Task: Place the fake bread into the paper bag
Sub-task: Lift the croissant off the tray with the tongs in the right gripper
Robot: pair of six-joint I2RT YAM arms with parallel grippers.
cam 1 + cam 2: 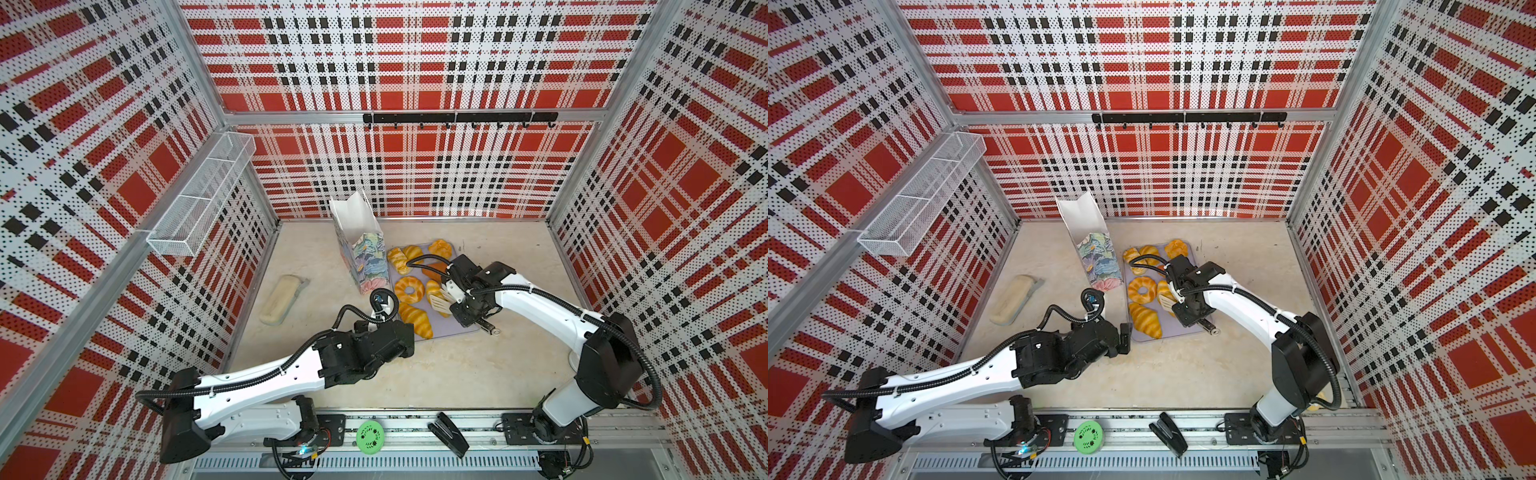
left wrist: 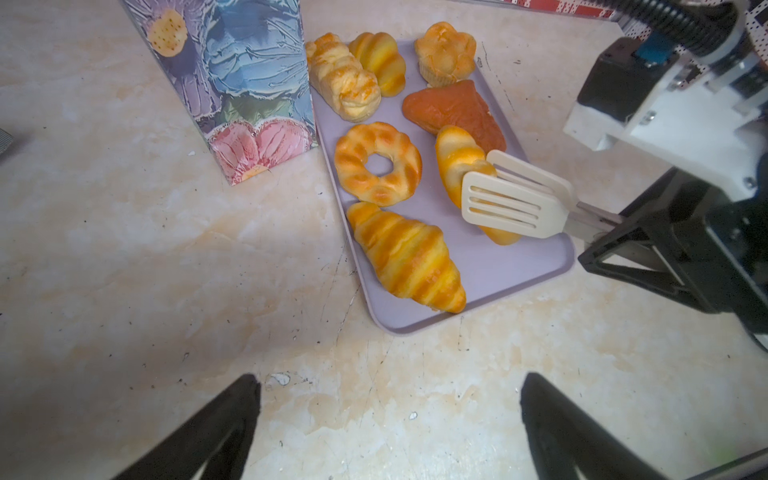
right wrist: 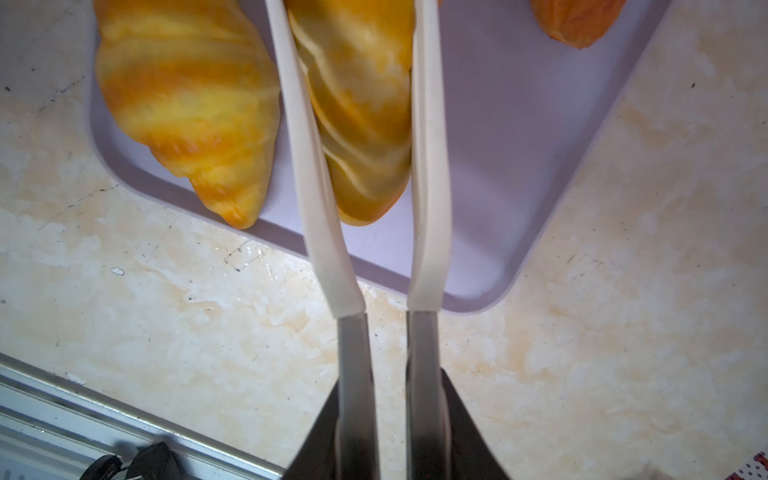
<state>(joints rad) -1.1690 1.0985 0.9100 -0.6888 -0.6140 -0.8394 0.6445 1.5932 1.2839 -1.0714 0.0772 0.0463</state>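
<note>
Straddling a long roll (image 2: 457, 162) on the tray (image 2: 498, 274), the tongs (image 2: 507, 203) have one cream slotted blade along each flank. The right wrist view shows both blades close on the roll with no clear gap, but whether they press hard enough to lift it cannot be told. The right gripper (image 3: 390, 386) is clamped on the tongs' metal handles. The left gripper (image 2: 392, 380) hangs empty, jaws wide apart, above the table (image 2: 166, 270), at seven o'clock off the tray in a top view.

All the bread (image 2: 345, 79) in sight lies on the tray, seven pieces. None shows in the bag (image 1: 361, 249), which stands upright just beside the tray at ten o'clock. The roll sits at three o'clock of the doughnut (image 1: 409, 289), with the croissant (image 1: 415, 320) at six o'clock.

By its gloss and puffed shape the roll is probably light, soft foam. It should give under the blades, and its slick skin could slide out of smooth tongs. The best hold looks to be across the thick middle, squeezed only until it dents, so it neither pivots nor shoots free. The bag is narrow and light, so the roll wants to go in end first, clear of the rim.
</note>
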